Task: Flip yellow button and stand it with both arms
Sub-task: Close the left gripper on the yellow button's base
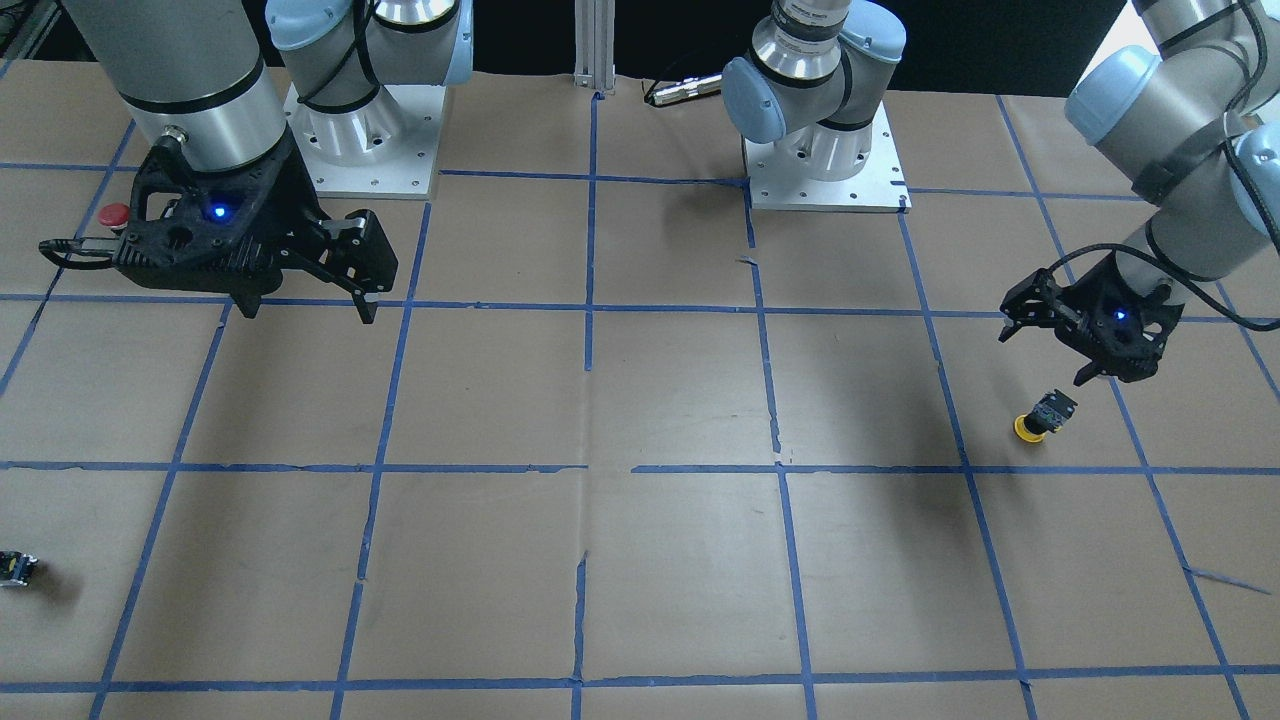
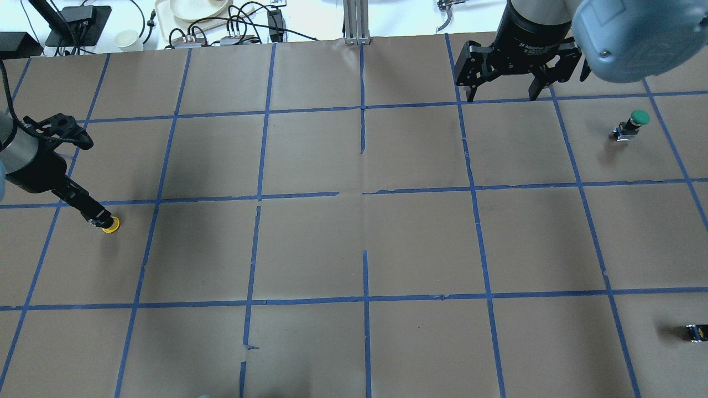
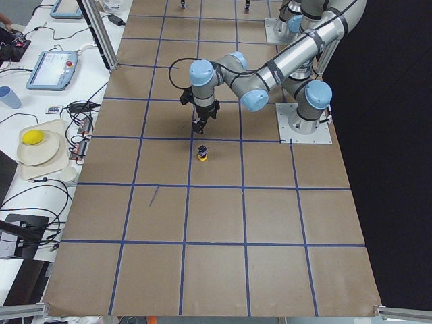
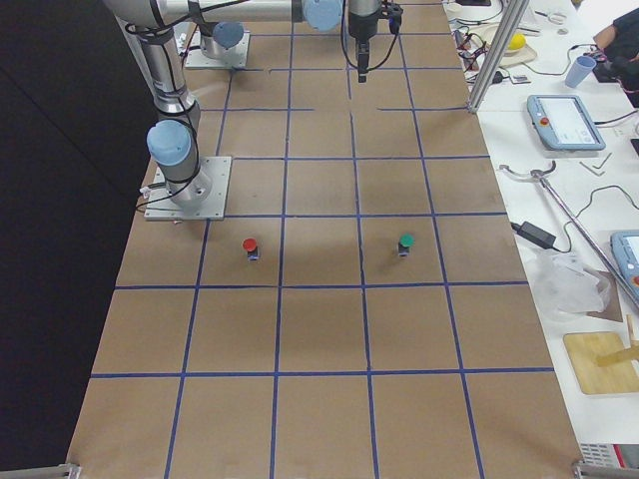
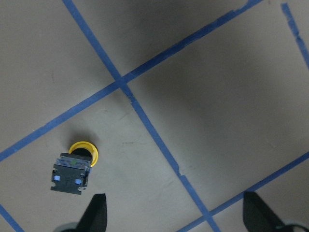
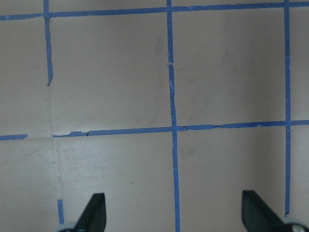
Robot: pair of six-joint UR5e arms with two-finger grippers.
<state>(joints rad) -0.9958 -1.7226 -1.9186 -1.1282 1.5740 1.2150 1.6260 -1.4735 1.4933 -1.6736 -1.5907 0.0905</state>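
The yellow button (image 1: 1040, 415) stands upside down on its yellow cap, black body up, on the brown paper; it also shows in the overhead view (image 2: 111, 224), the exterior left view (image 3: 202, 154) and the left wrist view (image 5: 75, 165). My left gripper (image 1: 1045, 350) (image 2: 94, 182) (image 5: 176, 217) is open and empty, hovering just above and beside the button, which sits ahead of one fingertip (image 5: 96, 212) and not between the two. My right gripper (image 1: 308, 308) (image 2: 503, 98) (image 6: 175, 217) is open and empty, held high over bare paper far from the button.
A red-capped button (image 1: 113, 215) (image 4: 250, 245) and a green-capped button (image 2: 636, 119) (image 4: 405, 242) stand on the right arm's side. The small dark body at the picture's edge is part of one of these buttons. Two arm bases (image 1: 360, 130) (image 1: 825, 150) sit at the robot's side.
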